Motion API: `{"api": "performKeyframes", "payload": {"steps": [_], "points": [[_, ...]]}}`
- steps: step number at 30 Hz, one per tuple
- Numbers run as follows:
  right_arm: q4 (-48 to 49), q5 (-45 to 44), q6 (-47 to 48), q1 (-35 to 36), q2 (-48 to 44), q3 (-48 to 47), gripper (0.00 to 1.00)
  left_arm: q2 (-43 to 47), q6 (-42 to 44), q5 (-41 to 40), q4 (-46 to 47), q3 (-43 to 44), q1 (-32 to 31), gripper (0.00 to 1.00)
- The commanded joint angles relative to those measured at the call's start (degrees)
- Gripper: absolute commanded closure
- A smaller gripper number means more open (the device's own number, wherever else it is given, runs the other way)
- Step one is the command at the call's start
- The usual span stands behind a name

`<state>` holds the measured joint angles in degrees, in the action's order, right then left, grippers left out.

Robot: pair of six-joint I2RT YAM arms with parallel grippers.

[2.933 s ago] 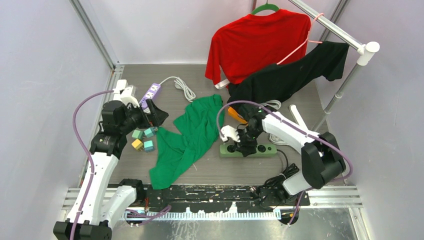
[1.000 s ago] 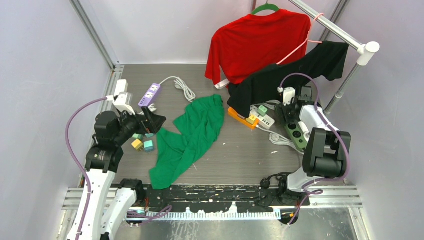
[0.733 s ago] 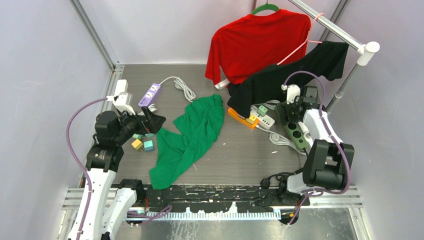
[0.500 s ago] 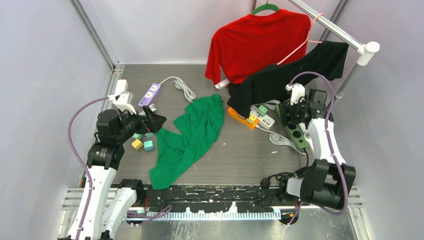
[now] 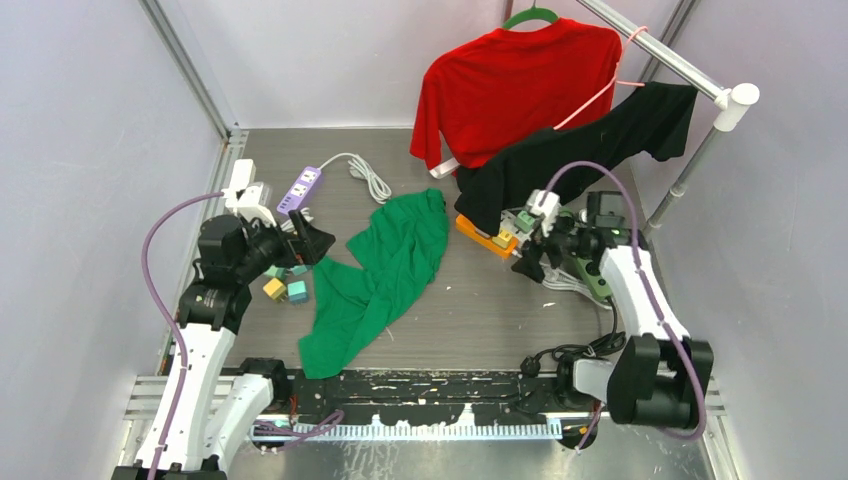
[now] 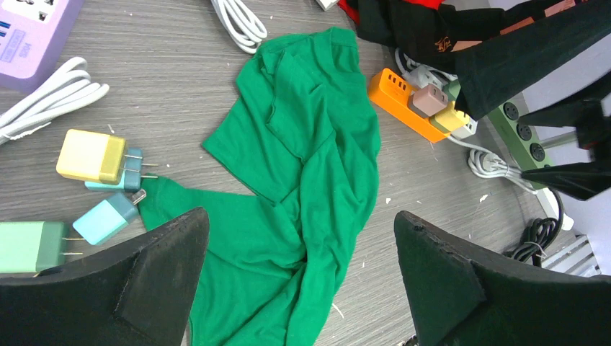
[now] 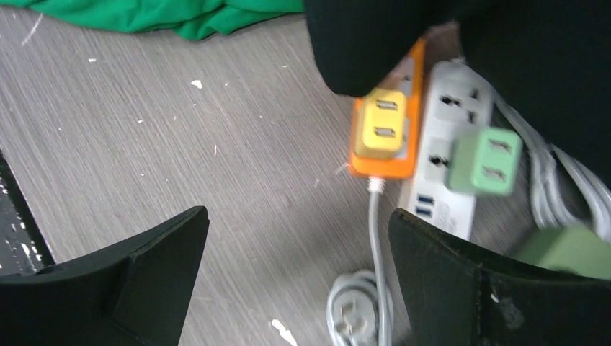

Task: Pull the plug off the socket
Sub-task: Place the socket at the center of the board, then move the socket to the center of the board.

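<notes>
A yellow plug (image 7: 382, 124) sits in the orange socket strip (image 7: 380, 164), whose far end sticks out past the black shirt (image 7: 403, 36). Beside it a green plug (image 7: 483, 160) sits in the white socket strip (image 7: 439, 198). My right gripper (image 7: 299, 216) hovers open and empty just short of both strips, above bare table and a grey cable plug (image 7: 357, 317). From above, the right gripper (image 5: 527, 255) is next to the orange strip (image 5: 478, 234). My left gripper (image 5: 312, 237) is open and empty over the green cloth (image 6: 310, 166); its view also shows a pink plug (image 6: 430, 99) on the orange strip (image 6: 393, 92).
A dark green socket strip (image 5: 590, 275) lies under my right arm by coiled white cable. A purple strip (image 5: 301, 188) and loose adapters (image 5: 283, 283) lie at the left. A red shirt (image 5: 515, 85) and the black shirt (image 5: 575, 150) hang from the rail (image 5: 680, 65).
My right arm has swung left from the dark green strip at the table's right side to the orange and white strips, its jaws spreading wider. The left arm has hardly moved.
</notes>
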<state>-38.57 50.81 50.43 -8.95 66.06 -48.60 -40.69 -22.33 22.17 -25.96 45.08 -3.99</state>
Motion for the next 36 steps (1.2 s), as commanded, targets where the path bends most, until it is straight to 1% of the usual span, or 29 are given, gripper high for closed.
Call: {"api": "performKeyframes", "payload": {"steps": [1,4,7,9,11,12,15,18,21,22,24,26,27,30,36], "points": [[9.71,-11.54,-3.21,9.42,4.76,-0.78,0.00,0.57,-0.52,2.23,3.10,-0.09,0.47,0.02],[16.59,-21.71,-9.92,14.13,9.32,-1.93,0.00,0.53,-0.52,2.30,3.01,-0.08,0.47,0.02],[21.25,-28.58,-14.92,16.58,11.89,-3.00,0.02,-0.10,-0.69,2.54,2.78,0.07,0.48,0.02],[22.99,-32.40,-16.81,17.84,13.00,-3.31,0.07,-0.70,-0.83,3.14,2.68,0.14,0.43,0.02],[23.87,-34.18,-18.00,18.45,14.13,-3.64,0.10,-1.11,-0.83,3.78,2.67,0.25,0.47,0.02],[24.24,-34.90,-18.31,18.85,14.70,-3.81,0.14,-1.27,-0.80,4.22,2.73,0.29,0.46,0.02],[24.69,-34.53,-19.29,20.50,16.44,-4.24,0.21,-1.41,-0.79,5.25,2.90,0.40,0.54,0.02],[24.62,-34.48,-19.63,22.57,18.77,-5.23,0.37,-1.20,-0.81,6.12,3.26,0.40,0.54,0.02],[22.97,-33.99,-19.18,23.64,20.10,-6.26,0.57,-0.85,-0.86,7.00,3.73,0.28,0.66,0.02],[22.37,-33.49,-18.99,23.70,19.89,-6.31,0.62,-0.69,-0.94,7.35,3.98,0.16,0.73,0.02],[19.83,-31.29,-16.92,23.65,18.82,-6.39,0.71,-0.33,-1.11,7.96,4.51,-0.10,0.74,0.02],[15.44,-27.31,-13.76,23.52,17.47,-6.58,0.77,-0.11,-1.46,9.07,5.32,-0.32,0.82,0.03],[12.42,-24.95,-10.12,23.54,16.83,-6.53,0.79,0.02,-1.72,10.22,5.79,-0.53,0.76,0.03],[3.27,-17.33,0.12,23.49,14.82,-5.52,0.84,0.16,-3.15,14.26,9.03,-1.43,0.80,0.04],[-15.58,-10.29,22.41,23.47,13.80,-4.58,0.87,0.40,-7.14,22.30,16.97,-4.27,0.37,0.05]]}}
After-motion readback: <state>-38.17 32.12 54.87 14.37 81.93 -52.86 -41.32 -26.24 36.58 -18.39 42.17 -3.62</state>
